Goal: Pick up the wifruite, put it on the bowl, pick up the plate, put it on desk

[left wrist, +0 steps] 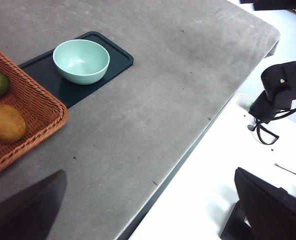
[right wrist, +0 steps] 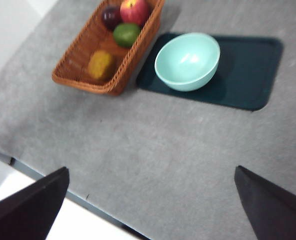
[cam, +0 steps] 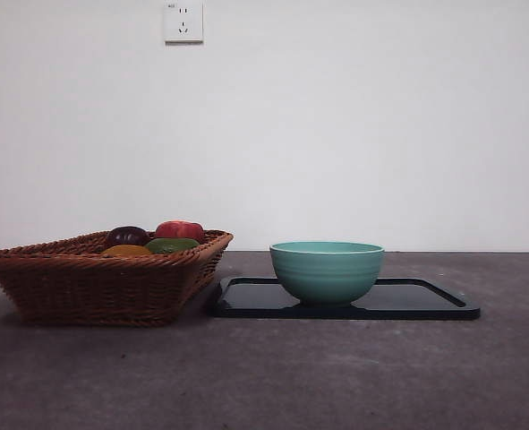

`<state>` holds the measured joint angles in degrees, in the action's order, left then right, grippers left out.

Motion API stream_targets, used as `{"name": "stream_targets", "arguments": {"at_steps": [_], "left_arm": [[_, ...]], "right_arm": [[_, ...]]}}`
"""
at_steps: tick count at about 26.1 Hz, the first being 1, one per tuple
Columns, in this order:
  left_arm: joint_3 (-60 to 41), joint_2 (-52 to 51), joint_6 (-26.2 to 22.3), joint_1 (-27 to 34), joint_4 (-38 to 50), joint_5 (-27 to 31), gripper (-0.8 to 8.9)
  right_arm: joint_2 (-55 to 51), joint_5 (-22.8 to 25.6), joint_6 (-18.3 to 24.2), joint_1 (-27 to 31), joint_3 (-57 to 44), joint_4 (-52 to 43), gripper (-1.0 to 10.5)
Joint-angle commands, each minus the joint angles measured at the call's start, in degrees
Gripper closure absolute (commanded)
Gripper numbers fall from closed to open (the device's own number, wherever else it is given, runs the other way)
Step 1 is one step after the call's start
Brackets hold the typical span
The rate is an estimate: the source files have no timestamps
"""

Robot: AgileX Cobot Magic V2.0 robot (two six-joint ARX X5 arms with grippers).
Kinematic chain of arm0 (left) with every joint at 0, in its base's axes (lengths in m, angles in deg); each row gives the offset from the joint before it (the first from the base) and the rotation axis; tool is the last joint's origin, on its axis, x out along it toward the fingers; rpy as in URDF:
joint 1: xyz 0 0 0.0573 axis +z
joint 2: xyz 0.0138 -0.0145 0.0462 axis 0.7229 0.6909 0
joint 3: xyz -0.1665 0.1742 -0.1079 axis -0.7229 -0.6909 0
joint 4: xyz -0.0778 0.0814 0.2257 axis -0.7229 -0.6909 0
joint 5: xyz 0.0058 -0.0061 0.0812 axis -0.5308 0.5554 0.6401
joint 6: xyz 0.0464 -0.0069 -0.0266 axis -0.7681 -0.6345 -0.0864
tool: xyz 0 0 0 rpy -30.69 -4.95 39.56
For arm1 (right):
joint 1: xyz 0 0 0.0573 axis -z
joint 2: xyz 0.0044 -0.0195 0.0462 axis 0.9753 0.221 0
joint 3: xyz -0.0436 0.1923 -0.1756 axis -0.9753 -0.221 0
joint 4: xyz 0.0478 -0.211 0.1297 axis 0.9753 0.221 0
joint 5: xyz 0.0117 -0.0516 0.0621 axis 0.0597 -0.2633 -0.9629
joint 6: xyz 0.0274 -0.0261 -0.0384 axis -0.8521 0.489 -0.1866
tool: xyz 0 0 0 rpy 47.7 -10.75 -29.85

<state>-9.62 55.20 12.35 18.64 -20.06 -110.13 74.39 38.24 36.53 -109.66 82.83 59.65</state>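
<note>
The orange-brown wifruite (cam: 126, 252) lies in a brown wicker basket (cam: 94, 287) at the left. It also shows in the left wrist view (left wrist: 6, 123) and the right wrist view (right wrist: 100, 65). The mint-green bowl (cam: 327, 270) stands empty on a dark rectangular plate (cam: 425, 300) on the grey desk (cam: 336, 376). The bowl (left wrist: 81, 60) (right wrist: 188, 61) and the plate (left wrist: 115, 55) (right wrist: 248, 75) show in both wrist views. My left gripper (left wrist: 150, 172) and right gripper (right wrist: 152, 169) are open and empty, high above the desk, far from the fruit. Neither shows in the front view.
The basket also holds a red fruit (right wrist: 134, 11), a dark purple fruit (right wrist: 110, 17) and a green fruit (right wrist: 126, 34). The basket touches the plate's left end. The desk's edge (left wrist: 188, 150) runs near the left gripper. The other arm's base (left wrist: 283, 90) stands beyond the edge.
</note>
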Motion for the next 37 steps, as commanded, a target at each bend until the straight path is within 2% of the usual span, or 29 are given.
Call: {"name": "stream_targets", "arguments": {"at_steps": [1, 4, 9, 14, 18, 23, 31, 37], "left_arm": [[0.6, 0.2, -0.2, -0.5, 0.6, -0.3, 1.57], [0.6, 0.2, -0.2, -0.5, 0.6, -0.3, 1.57], [0.6, 0.2, -0.2, -0.5, 0.6, -0.3, 1.57], [0.6, 0.2, -0.2, -0.6, 0.6, -0.3, 1.57], [0.6, 0.2, -0.2, -0.6, 0.6, -0.3, 1.57], [0.6, 0.2, -0.3, -0.6, 0.5, -0.3, 1.57], [0.6, 0.2, -0.2, -0.8, 0.2, -0.3, 1.57], [0.6, 0.2, -0.2, -0.9, 0.2, -0.3, 1.57]], "right_arm": [[7.0, -1.6, 1.1, -0.4, 1.6, -1.4, 3.7], [16.2, -3.1, 2.4, -0.4, 3.8, -2.0, 3.7], [36.6, -3.1, 5.3, -0.2, 13.2, -2.0, 3.7], [54.9, -3.1, 5.6, 2.8, 25.3, -1.8, 3.7], [66.4, -3.1, 7.7, 5.3, 34.1, -0.7, 3.7], [75.4, -3.1, 8.5, 8.7, 39.8, -0.1, 3.7], [83.8, -2.4, 8.7, 12.3, 40.0, -4.0, 3.7], [88.1, -2.4, 8.1, 11.9, 40.0, -5.9, 6.8]]}}
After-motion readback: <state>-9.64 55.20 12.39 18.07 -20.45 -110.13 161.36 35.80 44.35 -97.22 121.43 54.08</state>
